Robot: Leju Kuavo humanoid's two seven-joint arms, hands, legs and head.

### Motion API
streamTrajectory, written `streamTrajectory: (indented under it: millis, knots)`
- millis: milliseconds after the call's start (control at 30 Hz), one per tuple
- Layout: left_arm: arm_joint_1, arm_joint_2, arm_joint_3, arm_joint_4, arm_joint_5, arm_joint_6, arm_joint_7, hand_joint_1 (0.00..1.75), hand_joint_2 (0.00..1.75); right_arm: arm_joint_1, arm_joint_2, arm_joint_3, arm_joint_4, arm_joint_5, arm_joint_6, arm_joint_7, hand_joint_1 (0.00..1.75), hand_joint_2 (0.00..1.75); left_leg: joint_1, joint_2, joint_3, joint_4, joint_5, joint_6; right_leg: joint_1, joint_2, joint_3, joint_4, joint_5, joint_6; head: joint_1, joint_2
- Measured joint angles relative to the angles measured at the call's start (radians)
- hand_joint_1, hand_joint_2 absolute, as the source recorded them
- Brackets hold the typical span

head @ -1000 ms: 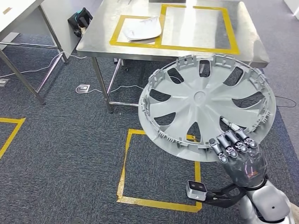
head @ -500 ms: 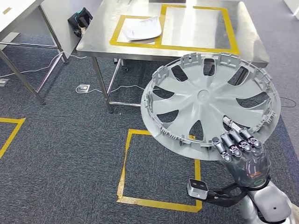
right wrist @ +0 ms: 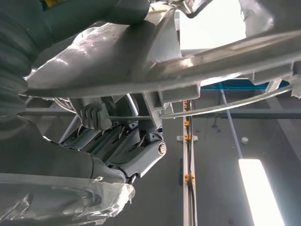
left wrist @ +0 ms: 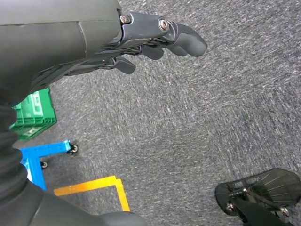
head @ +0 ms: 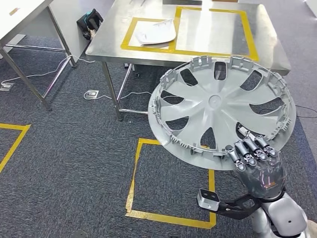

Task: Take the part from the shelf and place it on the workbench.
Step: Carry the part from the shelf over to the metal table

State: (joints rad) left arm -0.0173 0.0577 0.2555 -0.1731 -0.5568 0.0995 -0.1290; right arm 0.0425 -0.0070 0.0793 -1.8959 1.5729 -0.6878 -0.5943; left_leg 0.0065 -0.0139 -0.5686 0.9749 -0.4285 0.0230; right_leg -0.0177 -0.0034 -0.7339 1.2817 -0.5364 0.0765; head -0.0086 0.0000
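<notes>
The part is a large grey wheel cover (head: 220, 111), held nearly flat and slightly tilted above the carpet in the head view. My right hand (head: 258, 161) grips its near right rim, fingers curled over the edge. From the right wrist view I see the cover's underside (right wrist: 117, 61) with my right hand's fingers (right wrist: 117, 141) clamped below it. The steel workbench (head: 112, 34) stands just beyond the cover, marked with yellow tape rectangles. My left hand (left wrist: 152, 37) hangs over the carpet, fingers loosely extended and holding nothing.
A white part (head: 156, 30) lies in the left taped rectangle on the workbench. A yellow tape square (head: 134, 183) marks the carpet below the cover. Another table (head: 22, 10) stands at far left, a dark bag (head: 89, 22) between the tables. Cables run under the workbench.
The whole scene has shifted slightly down and right, so the camera has turned slightly left and up. The wheel cover stays in my right hand, raised a little.
</notes>
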Motion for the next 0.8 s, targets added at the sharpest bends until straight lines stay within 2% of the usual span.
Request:
streamTrajectory:
  millis: [33,100,133,167,200,233,300,333,367,433,467,500,533,600,667,700,733,800]
  knots:
    - [0.0,0.0,0.0,0.0,0.0,0.001,0.001,0.0,1.75,0.0,0.0,0.0,0.004,0.0,0.0,0.003,1.75,1.75,0.004,-0.002,0.005,0.001,-0.003,-0.007,-0.004,0.0,0.009,-0.027,0.023,0.005,0.0,0.0]
    - [0.001,0.0,0.001,0.0,-0.002,0.001,0.002,0.0,1.75,-0.002,0.0,0.0,0.011,0.0,0.0,0.011,1.75,1.75,0.014,-0.007,0.016,0.006,-0.015,-0.027,-0.014,0.003,0.064,-0.149,0.093,0.022,0.002,0.0]
    - [0.0,0.002,0.001,0.0,-0.002,0.002,0.002,0.0,1.75,-0.004,0.0,0.001,0.015,0.0,0.0,0.015,1.75,1.75,0.017,-0.009,0.018,0.011,-0.021,-0.037,-0.016,0.006,0.087,-0.204,0.105,0.022,0.005,0.0]
    - [-0.001,0.004,0.002,0.0,-0.002,0.003,0.002,0.0,1.75,-0.007,0.0,0.002,0.018,0.0,0.0,0.018,1.75,1.75,0.018,-0.01,0.016,0.015,-0.026,-0.046,-0.017,0.01,0.102,-0.236,0.111,0.016,0.007,0.0]
    - [-0.001,0.005,0.002,0.0,-0.003,0.004,0.002,0.0,1.75,-0.008,0.001,0.003,0.02,0.0,0.0,0.021,1.75,1.75,0.017,-0.01,0.015,0.017,-0.03,-0.054,-0.015,0.013,0.105,-0.243,0.101,0.005,0.008,0.0]
    - [-0.001,0.005,0.003,0.0,-0.005,0.004,0.002,0.0,1.75,-0.009,0.001,0.004,0.023,0.0,0.0,0.023,1.75,1.75,0.018,-0.01,0.015,0.018,-0.032,-0.06,-0.013,0.014,0.106,-0.243,0.095,-0.011,0.009,0.0]
    - [-0.001,0.004,0.004,0.0,-0.007,0.004,0.002,0.0,1.75,-0.008,0.001,0.005,0.026,0.001,0.0,0.027,1.75,1.75,0.019,-0.006,0.012,0.032,-0.034,-0.068,-0.013,0.014,0.114,-0.238,0.097,-0.029,0.005,0.0]
    - [-0.003,0.004,0.005,0.0,-0.008,0.004,0.002,0.0,1.75,-0.008,0.001,0.006,0.027,0.001,0.0,0.029,1.75,1.75,0.019,-0.003,-0.004,0.062,-0.038,-0.071,-0.013,0.014,0.12,-0.238,0.095,-0.036,0.004,0.0]
    - [-0.005,0.004,0.005,0.0,-0.009,0.004,0.002,0.0,1.75,-0.008,0.001,0.006,0.029,0.001,0.0,0.031,1.75,1.75,0.019,0.0,-0.034,0.112,-0.049,-0.074,-0.012,0.013,0.125,-0.239,0.091,-0.042,0.003,0.0]
    - [-0.005,0.004,0.006,0.0,-0.009,0.004,0.002,0.0,1.75,-0.009,0.001,0.008,0.031,0.001,0.0,0.034,1.75,1.75,0.018,0.003,-0.115,0.237,-0.091,-0.076,-0.008,0.012,0.134,-0.239,0.08,-0.053,0.003,0.0]
    - [-0.003,0.004,0.006,0.0,-0.009,0.004,0.002,0.0,1.75,-0.009,0.001,0.009,0.033,0.001,0.0,0.035,1.75,1.75,0.017,0.003,-0.149,0.279,-0.107,-0.074,-0.005,0.012,0.141,-0.239,0.074,-0.056,0.003,0.0]
    - [-0.002,0.004,0.006,0.0,-0.01,0.004,0.002,0.0,1.75,-0.009,0.001,0.01,0.035,0.001,0.0,0.035,1.75,1.75,0.015,0.003,-0.169,0.291,-0.106,-0.07,-0.002,0.013,0.15,-0.24,0.066,-0.058,0.003,0.0]
    - [0.0,0.003,0.006,0.0,-0.01,0.004,0.002,0.0,1.75,-0.009,0.001,0.01,0.036,0.001,0.0,0.036,1.75,1.75,0.011,0.003,-0.173,0.272,-0.086,-0.063,0.001,0.014,0.16,-0.241,0.058,-0.06,0.003,0.0]
    - [0.001,0.005,0.007,0.0,-0.01,0.004,0.002,0.0,1.75,-0.009,0.001,0.011,0.04,0.001,0.0,0.037,1.75,1.75,-0.003,0.005,-0.143,0.161,0.002,-0.04,0.006,0.014,0.181,-0.243,0.041,-0.059,0.003,0.0]
    - [0.001,0.007,0.007,0.0,-0.01,0.004,0.002,0.0,1.75,-0.01,0.001,0.012,0.042,0.001,0.0,0.039,1.75,1.75,-0.018,0.008,-0.112,0.06,0.052,-0.02,0.011,0.015,0.195,-0.246,0.025,-0.053,0.003,0.0]
    - [0.002,0.009,0.008,0.0,-0.01,0.004,0.002,0.0,1.75,-0.011,0.001,0.012,0.043,0.001,0.0,0.041,1.75,1.75,-0.023,0.009,-0.104,0.034,0.057,-0.014,0.013,0.016,0.201,-0.245,0.022,-0.047,0.002,0.0]
    - [0.001,0.009,0.008,0.0,-0.01,0.004,0.002,0.0,1.75,-0.012,0.001,0.012,0.043,0.0,0.0,0.042,1.75,1.75,-0.023,0.008,-0.099,0.026,0.048,-0.011,0.015,0.017,0.21,-0.247,0.02,-0.04,0.002,0.0]
    - [0.001,0.008,0.008,0.0,-0.01,0.004,0.002,0.0,1.75,-0.015,0.001,0.013,0.043,0.0,0.0,0.045,1.75,1.75,-0.019,0.006,-0.081,0.018,0.048,-0.004,0.016,0.014,0.214,-0.235,0.015,-0.028,0.003,0.0]
